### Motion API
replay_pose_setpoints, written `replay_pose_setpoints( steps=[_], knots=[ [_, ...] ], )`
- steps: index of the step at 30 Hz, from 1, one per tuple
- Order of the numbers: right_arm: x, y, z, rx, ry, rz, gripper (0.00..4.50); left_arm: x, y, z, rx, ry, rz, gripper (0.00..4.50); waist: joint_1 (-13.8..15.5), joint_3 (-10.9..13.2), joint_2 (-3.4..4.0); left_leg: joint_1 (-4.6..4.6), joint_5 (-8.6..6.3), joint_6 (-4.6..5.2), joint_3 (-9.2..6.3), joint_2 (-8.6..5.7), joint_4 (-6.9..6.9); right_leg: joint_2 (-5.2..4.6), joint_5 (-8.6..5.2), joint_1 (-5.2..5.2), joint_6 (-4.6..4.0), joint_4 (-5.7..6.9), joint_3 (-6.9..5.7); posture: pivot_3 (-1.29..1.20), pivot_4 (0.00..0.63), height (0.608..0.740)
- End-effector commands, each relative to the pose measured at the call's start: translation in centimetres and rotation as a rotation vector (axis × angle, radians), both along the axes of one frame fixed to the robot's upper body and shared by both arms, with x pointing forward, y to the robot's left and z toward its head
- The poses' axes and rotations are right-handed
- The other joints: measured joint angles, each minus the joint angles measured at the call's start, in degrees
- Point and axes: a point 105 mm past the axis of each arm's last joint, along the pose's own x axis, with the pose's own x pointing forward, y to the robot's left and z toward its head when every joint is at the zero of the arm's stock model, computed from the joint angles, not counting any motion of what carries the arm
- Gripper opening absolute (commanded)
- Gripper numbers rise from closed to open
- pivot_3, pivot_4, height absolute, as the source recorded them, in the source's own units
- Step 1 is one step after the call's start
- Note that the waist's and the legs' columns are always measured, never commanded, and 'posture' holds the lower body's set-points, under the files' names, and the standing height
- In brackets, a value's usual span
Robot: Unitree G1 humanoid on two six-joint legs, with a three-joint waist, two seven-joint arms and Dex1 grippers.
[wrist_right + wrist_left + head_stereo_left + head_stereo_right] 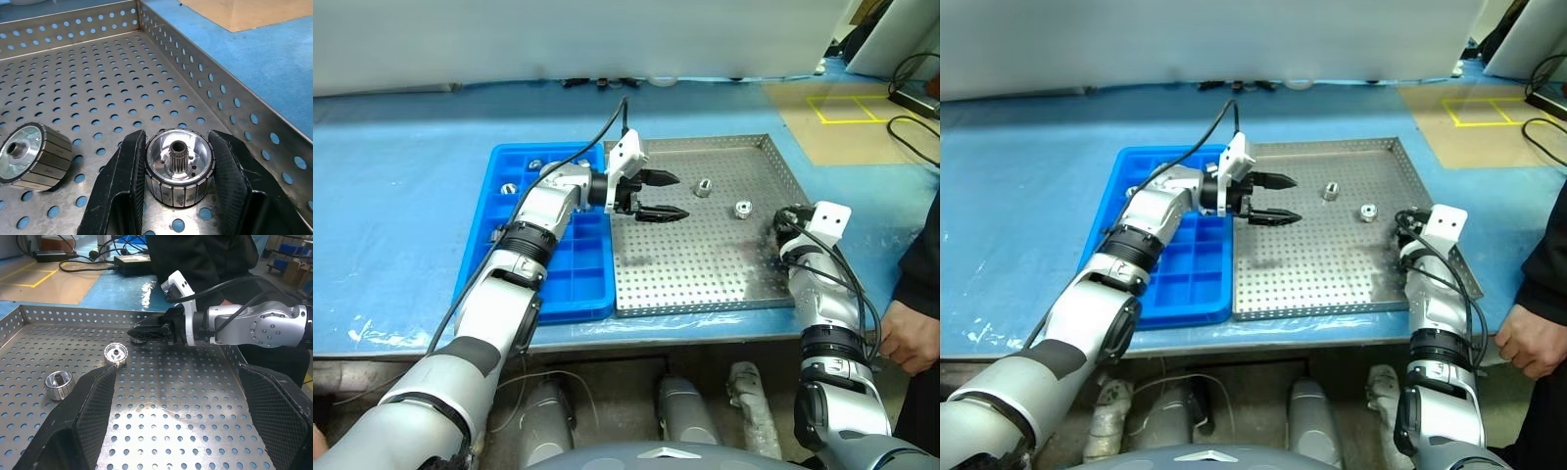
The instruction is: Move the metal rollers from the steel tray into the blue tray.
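Here the right gripper clamps a roller on the steel tray, at about four o'clock. The left gripper hovers wide open and empty at ten o'clock, beside the blue tray.

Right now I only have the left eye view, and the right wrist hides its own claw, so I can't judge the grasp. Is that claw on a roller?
Observer: Yes. In the right wrist view the right claw is closed on a roller, one finger against each side.
Operator: How does the roller lie?
Observer: Upright on its end, with its toothed bore facing up, on the steel tray floor. It has not been lifted yet.
Operator: Is the neighbouring roller in the way?
Observer: No. The second roller lies apart, with bare perforated floor between it and the nearer finger.
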Motion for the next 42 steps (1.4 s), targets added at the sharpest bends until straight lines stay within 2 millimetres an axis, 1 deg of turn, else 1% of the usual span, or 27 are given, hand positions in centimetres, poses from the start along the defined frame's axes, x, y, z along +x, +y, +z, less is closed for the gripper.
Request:
replay_pose_setpoints(
  steps=[1, 4, 5, 6, 8, 11, 13, 14, 15, 17, 18, 19, 20, 21, 25, 27, 29, 30, 32, 34, 36, 37, 38, 40, 42],
  knots=[
    [0.2, 1.1, 0.7, 0.004, -0.021, 0.041, 1.60, 0.0, 0.3, 1.9, -0.033, -0.053, -0.005, 4.19, 0.03, 0.01, 0.01, -0.02, 0.00, 0.00, 0.00, 0.00, -0.01, 0.00, 0.00, -0.06, 0.00, 0.01, 0.03, -0.48, 0.150, 0.740],
    [0.6, 3.2, 4.8, -0.013, -0.147, 0.155, 1.60, 0.2, 1.2, 3.1, -0.063, -0.059, 0.014, 4.19, 0.01, 0.11, 0.19, -0.16, 0.00, 0.01, 0.02, -0.01, -0.06, 0.00, 0.01, -0.38, 0.01, 0.07, 0.20, -0.44, 0.150, 0.740],
    [0.6, 3.7, 5.5, -0.017, -0.167, 0.179, 1.60, 0.2, 1.4, 3.3, -0.069, -0.059, 0.018, 4.19, 0.01, 0.19, 0.32, -0.22, 0.01, 0.01, 0.04, -0.01, -0.07, 0.00, 0.02, -0.49, 0.02, 0.10, 0.26, -0.44, 0.150, 0.740],
    [0.6, 4.5, 7.0, -0.021, -0.207, 0.221, 1.60, 0.4, 2.0, 3.7, -0.077, -0.059, 0.035, 4.19, 0.12, 0.25, 0.43, -0.29, 0.01, 0.03, 0.07, -0.01, -0.07, 0.01, 0.04, -0.60, 0.05, 0.12, 0.31, -0.42, 0.150, 0.740],
    [0.7, 6.0, 9.2, -0.038, -0.256, 0.295, 1.60, 0.9, 3.1, 4.0, -0.091, -0.045, 0.080, 4.19, 0.45, 0.30, 0.51, -0.30, 0.11, 0.19, 0.09, -0.02, -0.15, 0.00, 0.05, -0.64, 0.06, 0.12, 0.32, -0.39, 0.150, 0.740],
    [1.2, 8.4, 11.6, -0.090, -0.296, 0.400, 1.60, 1.6, 5.0, 3.8, -0.086, -0.034, 0.152, 4.19, 0.99, 0.32, 0.55, -0.25, 0.12, 0.18, 0.11, 0.00, -0.26, 0.03, 0.05, -0.65, 0.06, 0.11, 0.31, -0.36, 0.150, 0.740],
    [1.5, 9.9, 12.9, -0.105, -0.325, 0.453, 1.60, 1.8, 6.1, 3.8, -0.078, -0.038, 0.181, 4.19, 1.72, 0.33, 0.56, -0.22, 0.14, 0.15, 0.11, 0.01, -0.29, 0.04, 0.05, -0.65, 0.06, 0.12, 0.31, -0.33, 0.150, 0.740],
    [1.7, 10.9, 13.8, -0.106, -0.344, 0.488, 1.60, 1.9, 6.8, 3.9, -0.077, -0.042, 0.206, 4.19, 2.01, 0.33, 0.57, -0.20, 0.16, 0.12, 0.12, 0.01, -0.33, 0.04, 0.05, -0.65, 0.06, 0.11, 0.32, -0.31, 0.150, 0.740],
    [1.9, 11.5, 14.3, -0.106, -0.356, 0.510, 1.60, 2.0, 7.3, 3.9, -0.077, -0.045, 0.222, 4.19, 2.58, 0.34, 0.58, -0.20, 0.18, 0.07, 0.12, 0.01, -0.39, 0.03, 0.05, -0.65, 0.06, 0.11, 0.31, -0.29, 0.150, 0.740],
    [2.5, 14.0, 15.4, -0.108, -0.377, 0.589, 1.60, 2.1, 8.8, 4.2, -0.082, -0.055, 0.280, 4.19, 3.54, 0.34, 0.58, -0.17, 0.25, -0.05, 0.13, 0.00, -0.53, 0.03, 0.05, -0.67, 0.06, 0.08, 0.32, -0.26, 0.150, 0.740],
    [2.6, 15.1, 15.7, -0.114, -0.384, 0.629, 1.60, 2.2, 9.5, 4.2, -0.085, -0.059, 0.306, 4.19, 3.85, 0.35, 0.59, -0.17, 0.28, -0.08, 0.13, 0.00, -0.58, 0.03, 0.05, -0.68, 0.06, 0.08, 0.32, -0.20, 0.150, 0.740],
    [2.7, 16.4, 15.9, -0.109, -0.389, 0.673, 1.60, 2.1, 10.1, 4.3, -0.088, -0.062, 0.333, 4.19, 4.26, 0.35, 0.59, -0.18, 0.31, -0.13, 0.12, 0.01, -0.65, 0.06, 0.05, -0.74, 0.06, 0.10, 0.31, -0.20, 0.150, 0.740],
    [2.8, 17.2, 16.0, -0.104, -0.391, 0.703, 1.60, 2.1, 10.6, 4.3, -0.090, -0.063, 0.354, 4.19, 4.76, 0.35, 0.59, -0.18, 0.34, -0.17, 0.12, 0.01, -0.71, 0.07, 0.05, -0.77, 0.06, 0.11, 0.29, -0.20, 0.150, 0.740],
    [2.9, 18.0, 16.0, -0.102, -0.391, 0.730, 1.60, 1.9, 11.2, 4.2, -0.093, -0.062, 0.377, 4.19, 5.16, 0.35, 0.59, -0.17, 0.40, -0.24, 0.12, 0.05, -0.83, 0.09, 0.05, -0.80, 0.05, 0.12, 0.28, -0.14, 0.150, 0.740],
    [3.2, 19.3, 15.9, -0.089, -0.385, 0.778, 1.60, 1.0, 12.6, 3.7, -0.088, -0.054, 0.438, 4.19, 7.95, 0.35, 0.59, -0.22, 0.47, -0.36, 0.04, 0.07, -1.07, 0.08, 0.05, -0.81, 0.05, 0.18, 0.12, -0.09, 0.150, 0.740],
    [3.2, 20.0, 16.0, -0.071, -0.390, 0.808, 1.60, 0.6, 13.2, 3.6, -0.087, -0.047, 0.466, 4.19, 8.81, 0.35, 0.59, -0.33, 0.49, -0.39, 0.04, 0.05, -1.09, 0.06, 0.05, -0.81, 0.06, 0.16, 0.00, -0.06, 0.150, 0.740],
    [3.1, 20.6, 16.3, -0.054, -0.394, 0.832, 1.60, 0.4, 13.5, 3.4, -0.087, -0.040, 0.483, 4.19, 9.54, 0.35, 0.59, -0.43, 0.53, -0.45, 0.03, 0.05, -1.06, 0.06, 0.05, -0.85, 0.06, 0.15, -0.18, -0.05, 0.150, 0.740],
    [2.9, 20.9, 16.8, -0.018, -0.404, 0.851, 1.60, 0.4, 13.6, 3.3, -0.084, -0.038, 0.490, 4.19, 9.76, 0.35, 0.59, -0.44, 0.54, -0.47, 0.03, 0.04, -1.06, 0.06, 0.05, -0.85, 0.06, 0.16, -0.29, -0.05, 0.150, 0.740],
    [2.3, 21.4, 18.1, 0.058, -0.433, 0.881, 1.60, 0.5, 13.4, 3.0, -0.082, -0.039, 0.500, 4.19, 9.88, 0.35, 0.59, -0.47, 0.52, -0.75, -0.01, 0.03, -1.06, 0.05, 0.06, -0.84, 0.07, 0.20, -0.44, -0.05, 0.150, 0.740],
    [1.7, 21.4, 19.7, 0.154, -0.468, 0.894, 1.60, 1.1, 13.1, 3.1, -0.090, -0.052, 0.521, 4.19, 9.94, 0.35, 0.59, -0.46, 0.61, -0.91, -0.05, 0.05, -1.07, 0.07, 0.06, -0.82, 0.08, 0.33, -0.54, -0.06, 0.150, 0.740],
    [0.6, 21.8, 21.2, 0.211, -0.503, 0.936, 1.60, 1.6, 12.0, 3.5, -0.121, -0.059, 0.520, 4.19, 10.25, 0.35, 0.59, -0.42, 0.69, -1.02, -0.14, 0.08, -1.09, 0.08, 0.06, -0.82, 0.08, 0.48, -0.61, -0.08, 0.150, 0.740],
    [0.1, 22.0, 21.5, 0.202, -0.511, 0.956, 1.60, 1.5, 11.1, 3.7, -0.143, -0.051, 0.492, 4.19, 10.35, 0.35, 0.59, -0.41, 0.77, -1.14, -0.17, 0.08, -1.09, 0.09, 0.06, -0.82, 0.08, 0.55, -0.64, -0.09, 0.150, 0.740],
    [-0.4, 22.3, 21.6, 0.186, -0.514, 0.971, 1.60, 1.4, 10.4, 3.9, -0.162, -0.043, 0.464, 4.19, 10.41, 0.35, 0.59, -0.39, 0.85, -1.26, -0.18, 0.09, -1.09, 0.09, 0.06, -0.83, 0.09, 0.61, -0.63, -0.09, 0.150, 0.740],
    [-1.0, 22.8, 21.2, 0.131, -0.503, 0.993, 1.60, 1.4, 9.0, 3.8, -0.177, -0.024, 0.424, 4.19, 10.38, 0.35, 0.58, -0.32, 0.91, -1.34, -0.20, 0.08, -1.09, 0.09, 0.07, -0.81, 0.11, 0.67, -0.60, -0.11, 0.150, 0.740],
    [-1.4, 23.0, 20.7, 0.117, -0.490, 1.000, 1.60, 1.4, 7.8, 3.9, -0.191, -0.013, 0.390, 4.19, 10.27, 0.35, 0.57, -0.25, 0.98, -1.45, -0.22, 0.10, -1.11, 0.10, 0.09, -0.81, 0.15, 0.69, -0.57, -0.13, 0.150, 0.740]
  ],
)
